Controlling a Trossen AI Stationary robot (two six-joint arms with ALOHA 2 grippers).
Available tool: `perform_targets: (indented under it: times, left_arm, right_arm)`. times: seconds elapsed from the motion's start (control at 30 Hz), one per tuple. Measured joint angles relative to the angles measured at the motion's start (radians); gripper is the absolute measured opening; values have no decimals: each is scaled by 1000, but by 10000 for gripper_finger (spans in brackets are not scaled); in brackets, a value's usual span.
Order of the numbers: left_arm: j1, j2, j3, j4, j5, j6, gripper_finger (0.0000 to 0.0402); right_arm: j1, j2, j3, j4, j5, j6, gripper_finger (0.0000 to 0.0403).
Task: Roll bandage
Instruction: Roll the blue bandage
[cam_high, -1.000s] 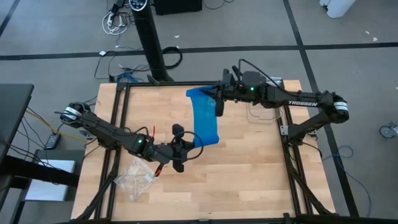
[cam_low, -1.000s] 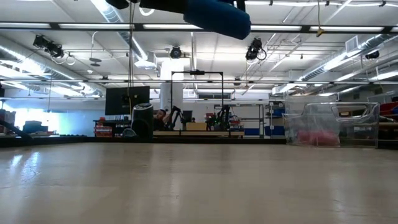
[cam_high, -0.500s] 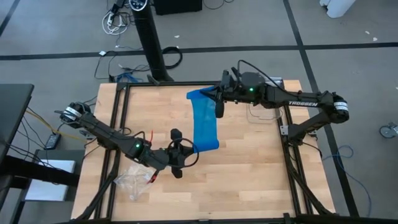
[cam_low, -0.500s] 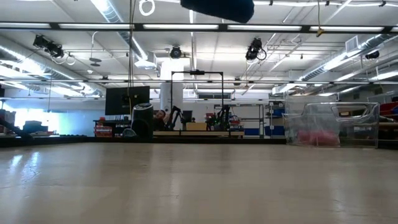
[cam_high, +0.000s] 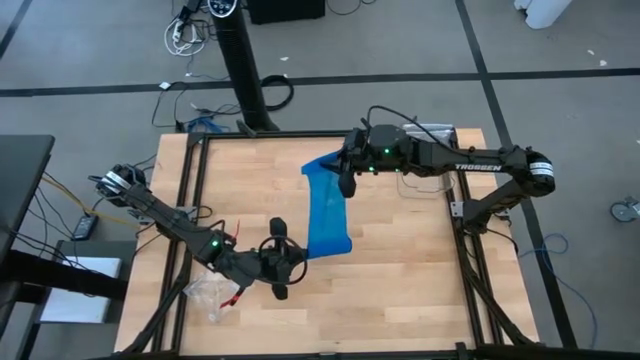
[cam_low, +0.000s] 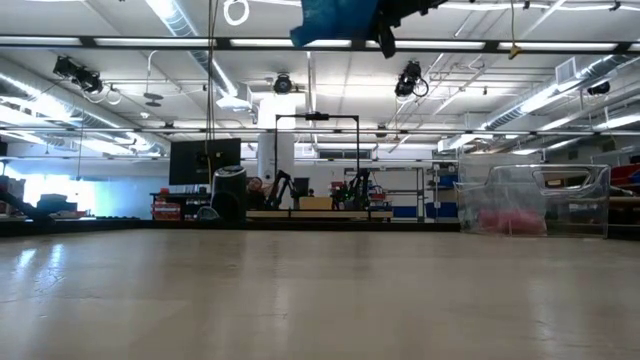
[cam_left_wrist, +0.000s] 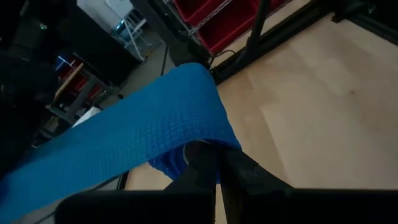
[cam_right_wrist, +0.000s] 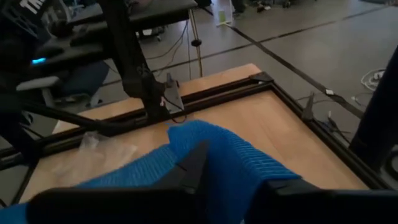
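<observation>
Bandage (cam_high: 328, 210) is held stretched above mid-table between 2 grippers: left gripper (cam_high: 281, 262), clenched on its near end, has been drawn nearer, right gripper (cam_high: 345, 173) loosening at far end, so rolling is judged barely started.

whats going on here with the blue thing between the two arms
A two-armed robot is working on a bright blue bandage, which hangs stretched out above the wooden table between its two tools. The left tool is shut on the near end of the strip, at the front of the table. The right tool has the far end, near the back edge, where the fabric drapes over its fingers. A clear plastic bag lies at the front left corner. The strip is partly rolled at this moment.
</observation>
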Motion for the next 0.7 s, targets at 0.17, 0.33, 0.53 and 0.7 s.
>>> perform_targets:
  times: [0.17,0.33,0.53,0.7]
  left_arm:
    - [-2,0,0,-1,0,-31,8]
    - [-7,0,0,16,14,-41,8]
    - [-9,0,0,36,27,-68,8]
    - [-9,-19,0,32,59,-107,8]
  right_arm:
    - [22,-3,0,-25,-6,0,132]
    - [39,-4,0,-29,-11,1,183]
    - [41,-5,0,-30,-17,-4,225]
    - [37,-58,0,-145,-37,-140,232]
